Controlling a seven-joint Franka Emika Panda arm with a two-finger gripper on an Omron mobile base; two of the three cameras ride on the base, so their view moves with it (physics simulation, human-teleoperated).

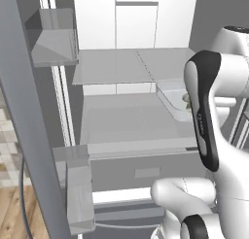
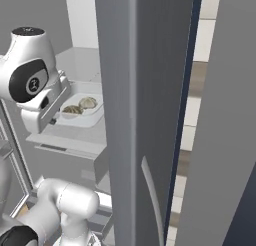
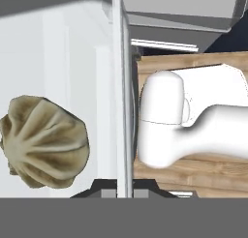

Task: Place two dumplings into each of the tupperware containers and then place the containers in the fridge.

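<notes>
The container [image 2: 82, 115] with two dumplings [image 2: 80, 106] is held up in front of the fridge [image 1: 131, 68] shelf's right side, half hidden by the arm. The gripper [image 3: 122, 186] pinches its wall, fingertips barely showing.

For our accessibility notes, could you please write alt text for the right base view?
A tupperware container holding two dumplings is held up in front of a pale shelf inside the open fridge, with the robot's hand against its near rim. The grey fridge door stands tall on the right.

fridge shelf [image 2: 75, 135] pale grey, one tupperware container [image 2: 87, 119] held up near its edge, two dumplings [image 2: 80, 106] inside side by side
</notes>
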